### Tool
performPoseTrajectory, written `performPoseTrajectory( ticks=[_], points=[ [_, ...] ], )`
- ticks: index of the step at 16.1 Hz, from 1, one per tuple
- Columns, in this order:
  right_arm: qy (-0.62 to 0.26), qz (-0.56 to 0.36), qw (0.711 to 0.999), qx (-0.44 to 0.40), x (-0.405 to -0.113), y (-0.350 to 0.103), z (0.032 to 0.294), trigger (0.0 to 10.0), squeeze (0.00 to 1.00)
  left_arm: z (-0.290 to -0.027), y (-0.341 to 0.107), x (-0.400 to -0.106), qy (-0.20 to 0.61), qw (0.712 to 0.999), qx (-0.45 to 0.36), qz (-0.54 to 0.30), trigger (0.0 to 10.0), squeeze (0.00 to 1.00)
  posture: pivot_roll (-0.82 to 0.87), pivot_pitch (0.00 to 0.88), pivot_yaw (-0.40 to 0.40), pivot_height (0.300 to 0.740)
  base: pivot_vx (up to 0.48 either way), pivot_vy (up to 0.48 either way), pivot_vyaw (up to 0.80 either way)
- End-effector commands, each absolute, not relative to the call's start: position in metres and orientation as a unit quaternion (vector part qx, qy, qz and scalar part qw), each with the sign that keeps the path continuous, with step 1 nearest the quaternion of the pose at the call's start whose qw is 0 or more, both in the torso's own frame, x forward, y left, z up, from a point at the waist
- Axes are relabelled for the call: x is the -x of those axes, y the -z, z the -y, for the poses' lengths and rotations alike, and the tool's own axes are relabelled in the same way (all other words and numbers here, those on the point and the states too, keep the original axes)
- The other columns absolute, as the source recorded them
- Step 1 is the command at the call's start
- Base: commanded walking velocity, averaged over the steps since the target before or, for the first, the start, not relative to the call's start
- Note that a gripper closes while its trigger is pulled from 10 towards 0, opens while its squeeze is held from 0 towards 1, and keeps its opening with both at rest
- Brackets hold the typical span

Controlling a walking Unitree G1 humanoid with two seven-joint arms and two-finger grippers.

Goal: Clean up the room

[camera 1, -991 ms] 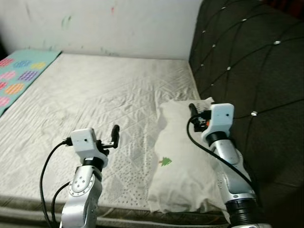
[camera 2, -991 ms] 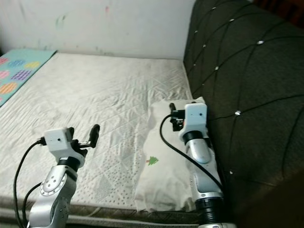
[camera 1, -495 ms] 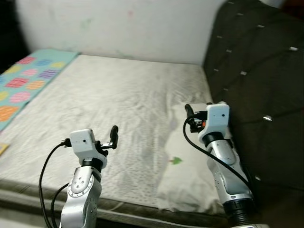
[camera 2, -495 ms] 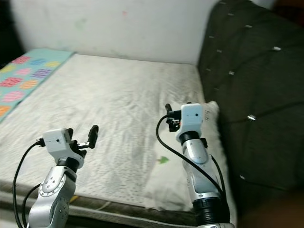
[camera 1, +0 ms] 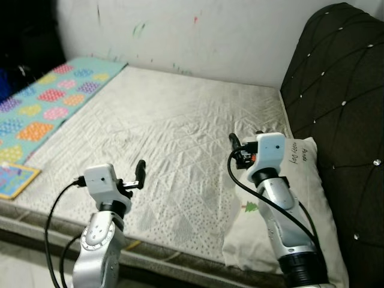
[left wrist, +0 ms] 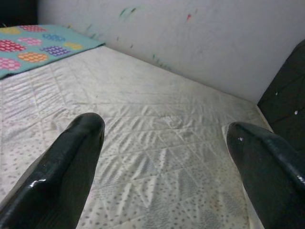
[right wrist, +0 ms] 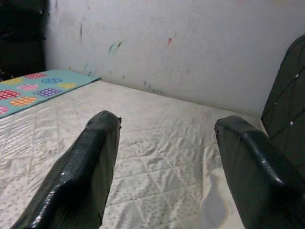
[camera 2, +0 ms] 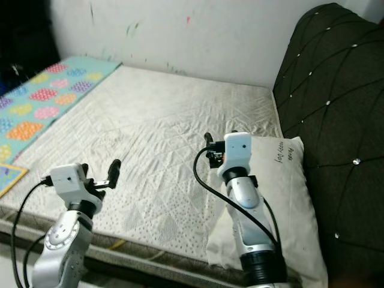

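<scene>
From the left eye view I see a bed (camera 1: 180, 126) covered in a pale quilted sheet, running back to a white wall (camera 1: 198, 30) marked with small coloured smudges. A dark tufted headboard (camera 1: 342, 90) rises along the bed's right side. A white pillow (camera 1: 300, 198) with a small green tree print lies at the bed's near right corner, against the headboard. A turquoise blanket (camera 1: 48, 102) with coloured patches covers the bed's far left part, and a small flat printed item (camera 1: 15, 180) lies at the near left edge. My left hand (camera 1: 139, 174) hovers over the near edge of the bed, and my right hand (camera 1: 235, 147) hangs above the sheet just beside the pillow.

The right eye view gives the same layout, with the pillow's printed lettering near its top edge.

In the left wrist view my fingers (left wrist: 62, 176) are spread wide apart with nothing between them, over the quilted sheet.

In the right wrist view the fingers (right wrist: 81, 176) are likewise parted and hold nothing, with the pillow's corner below them.
</scene>
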State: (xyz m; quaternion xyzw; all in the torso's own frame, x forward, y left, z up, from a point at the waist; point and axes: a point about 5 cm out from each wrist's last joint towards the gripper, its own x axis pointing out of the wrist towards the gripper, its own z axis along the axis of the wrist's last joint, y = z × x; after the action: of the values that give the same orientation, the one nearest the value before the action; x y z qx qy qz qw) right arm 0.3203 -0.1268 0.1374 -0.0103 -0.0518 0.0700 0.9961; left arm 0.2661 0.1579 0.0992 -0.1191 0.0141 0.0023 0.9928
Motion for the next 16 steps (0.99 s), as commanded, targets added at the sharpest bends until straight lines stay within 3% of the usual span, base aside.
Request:
performPoseTrajectory(
  ticks=[1,5,16],
  points=[
    [-0.066,0.045,0.997,0.005,-0.3208,-0.1365,0.1302,10.0,0.0,-0.1559,-0.0988,-0.2669,0.0,0.993,0.119,-0.019,10.0,0.0,-0.08,0.0,-0.021,0.74,0.0,0.352,0.0],
    [-0.067,0.044,0.997,0.006,-0.3224,-0.1367,0.1307,10.0,0.0,-0.1561,-0.0992,-0.2674,-0.001,0.993,0.118,-0.017,10.0,0.0,-0.08,0.0,-0.021,0.74,0.0,0.361,-0.68],
    [-0.095,0.035,0.994,0.03,-0.3244,-0.134,0.1325,10.0,0.0,-0.1558,-0.0993,-0.269,-0.005,0.993,0.12,-0.018,10.0,0.0,-0.09,0.0,-0.028,0.74,0.0,0.474,0.0]
  ],
)
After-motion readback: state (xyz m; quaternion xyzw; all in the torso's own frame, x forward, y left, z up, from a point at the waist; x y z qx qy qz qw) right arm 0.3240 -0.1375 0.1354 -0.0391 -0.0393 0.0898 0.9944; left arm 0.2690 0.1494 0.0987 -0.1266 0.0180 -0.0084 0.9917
